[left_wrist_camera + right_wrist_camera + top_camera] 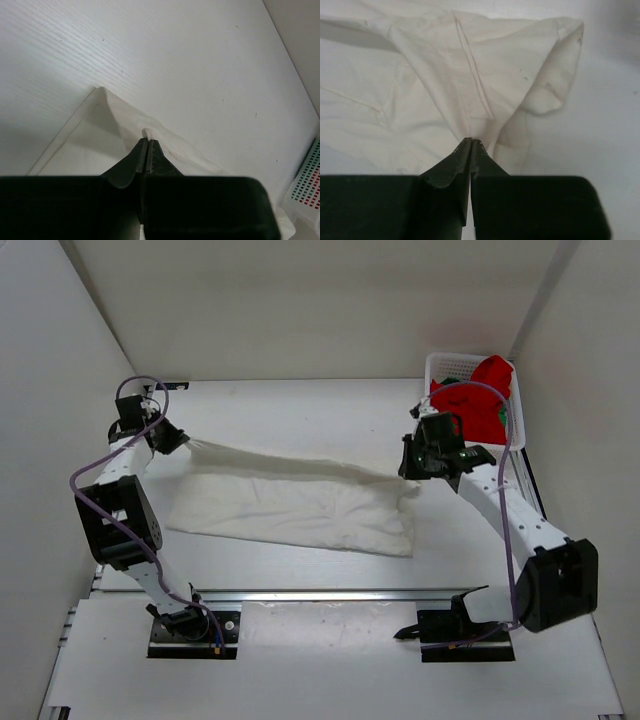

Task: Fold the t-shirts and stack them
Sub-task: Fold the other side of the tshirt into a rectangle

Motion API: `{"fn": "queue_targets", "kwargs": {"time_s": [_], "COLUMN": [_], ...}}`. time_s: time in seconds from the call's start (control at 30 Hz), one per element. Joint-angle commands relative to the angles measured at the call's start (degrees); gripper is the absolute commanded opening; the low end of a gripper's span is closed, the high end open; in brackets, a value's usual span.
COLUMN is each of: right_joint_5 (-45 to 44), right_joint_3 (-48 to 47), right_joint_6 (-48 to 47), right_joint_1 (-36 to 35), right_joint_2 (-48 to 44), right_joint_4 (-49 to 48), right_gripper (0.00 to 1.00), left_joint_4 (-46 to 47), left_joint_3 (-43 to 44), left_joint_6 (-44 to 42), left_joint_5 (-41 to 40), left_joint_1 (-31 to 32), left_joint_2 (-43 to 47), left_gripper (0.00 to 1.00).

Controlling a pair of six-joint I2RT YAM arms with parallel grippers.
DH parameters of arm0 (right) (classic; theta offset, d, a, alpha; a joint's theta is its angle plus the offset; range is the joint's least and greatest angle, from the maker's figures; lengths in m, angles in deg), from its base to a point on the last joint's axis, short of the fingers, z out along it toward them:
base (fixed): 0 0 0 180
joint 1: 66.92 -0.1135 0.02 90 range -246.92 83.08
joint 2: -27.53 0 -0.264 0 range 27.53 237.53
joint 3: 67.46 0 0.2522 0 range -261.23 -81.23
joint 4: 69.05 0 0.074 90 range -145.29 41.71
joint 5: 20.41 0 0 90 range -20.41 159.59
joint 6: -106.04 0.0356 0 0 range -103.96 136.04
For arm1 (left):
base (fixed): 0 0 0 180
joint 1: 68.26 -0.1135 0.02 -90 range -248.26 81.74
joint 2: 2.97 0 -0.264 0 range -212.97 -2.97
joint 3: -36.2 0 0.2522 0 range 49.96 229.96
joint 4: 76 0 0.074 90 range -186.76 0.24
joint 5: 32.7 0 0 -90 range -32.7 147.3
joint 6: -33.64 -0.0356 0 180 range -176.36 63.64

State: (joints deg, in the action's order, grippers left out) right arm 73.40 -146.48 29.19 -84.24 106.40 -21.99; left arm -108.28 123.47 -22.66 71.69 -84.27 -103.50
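Observation:
The white t-shirt (300, 505) lies across the middle of the table, its far edge lifted and stretched between both grippers. My left gripper (183, 443) is shut on its far left corner; in the left wrist view (148, 140) a bit of cloth (145, 120) sticks out past the tips. My right gripper (412, 472) is shut on its far right edge; the right wrist view (471, 141) shows the white cloth (445, 75) bunched at the tips. The red t-shirt (478, 398) lies in the basket with a bit of the green t-shirt (503, 416) showing beside it.
The white mesh basket (450, 365) stands at the far right corner; its edge shows in the left wrist view (307, 185). White walls enclose the table on the left, back and right. The arm bases are at the near edge.

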Motion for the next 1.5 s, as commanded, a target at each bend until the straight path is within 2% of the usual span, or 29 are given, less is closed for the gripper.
{"fn": "queue_targets", "kwargs": {"time_s": [0.0, 0.1, 0.27, 0.37, 0.43, 0.53, 0.63, 0.67, 0.7, 0.77, 0.8, 0.83, 0.87, 0.97, 1.0, 1.07, 1.13, 1.23, 1.47], "right_joint_5": [-1.4, -2.1, -6.1, -4.3, -1.3, -1.5, -2.3, -2.3, -3.2, -3.6, -3.6, 1.9, 2.0, 3.0, 2.6, 3.9, 4.2, 4.2, 3.9], "right_joint_3": [6.5, 16.4, 26.9, 33.5, 35.9, 38.0, 37.5, 36.9, 35.4, 32.7, 31.3, 27.9, 27.2, 22.0, 20.4, 16.7, 14.4, 10.1, 9.4], "right_joint_6": [2.8, 4.8, 9.3, 11.1, 13.0, 14.9, 14.7, 14.7, 14.2, 12.9, 12.3, 9.9, 9.3, 6.8, 6.3, 4.5, 3.9, 2.2, 1.5], "right_joint_1": [-1.3, -3.1, -5.0, -3.4, -4.2, -5.8, -5.8, -5.4, -5.5, -5.2, -5.0, -5.2, -5.2, -9.9, -11.0, -11.7, -11.4, -11.0, -10.5], "right_joint_2": [-7.0, -12.1, -20.8, -24.5, -25.3, -24.5, -25.8, -27.0, -27.8, -29.6, -28.3, -22.6, -22.5, -12.3, -8.3, -1.2, 2.8, 8.7, 14.3], "right_joint_4": [-5.0, -7.3, -8.9, -10.9, -12.1, -11.2, -9.7, -9.1, -8.3, -8.2, -8.2, -13.0, -13.1, -19.7, -21.9, -24.9, -27.9, -27.4, -28.3], "right_gripper": [0.0, 0.0, 0.0, 0.0, 0.0, 0.04, 0.18, 0.24, 0.29, 0.31, 0.28, 0.0, 0.0, 0.0, 0.03, 0.24, 0.34, 0.37, 0.39], "left_joint_4": [1.0, 2.1, 3.8, 3.5, 3.6, 4.1, 6.8, 7.8, 9.2, 10.6, 11.2, 11.8, 11.8, 12.7, 13.4, 17.2, 17.9, 21.2, 25.5], "left_joint_3": [-3.0, -7.7, -13.6, -16.2, -18.0, -18.6, -19.7, -19.7, -19.9, -20.2, -20.4, -21.0, -21.0, -23.1, -23.9, -27.8, -29.8, -33.1, -38.7], "left_joint_6": [-0.1, 0.7, 0.7, -0.6, 0.1, 1.8, 5.3, 6.3, 7.5, 8.0, 7.2, 4.7, 4.5, 3.7, 4.4, 6.2, 7.3, 8.1, 9.0], "left_joint_5": [-0.3, 1.2, 0.3, -2.3, -1.6, 0.6, 3.3, 3.6, 4.1, 3.4, 2.4, -1.3, -2.7, -6.2, -5.6, -3.8, -2.4, -2.0, -0.2], "left_joint_1": [-1.4, -3.5, -5.0, -4.5, -5.3, -7.8, -8.3, -8.6, -7.6, -3.9, -2.0, 8.5, 8.6, 19.9, 22.8, 26.2, 29.6, 32.8, 36.7], "left_joint_2": [5.2, 6.4, 8.2, 7.8, 6.7, 6.1, 9.7, 11.4, 13.2, 16.1, 17.8, 20.4, 20.5, 21.6, 21.4, 21.3, 21.4, 22.0, 23.1], "left_gripper": [0.0, 0.0, 0.0, 0.01, 0.06, 0.33, 0.54, 0.55, 0.56, 0.53, 0.52, 0.52, 0.53, 0.52, 0.52, 0.51, 0.5, 0.5, 0.49]}}
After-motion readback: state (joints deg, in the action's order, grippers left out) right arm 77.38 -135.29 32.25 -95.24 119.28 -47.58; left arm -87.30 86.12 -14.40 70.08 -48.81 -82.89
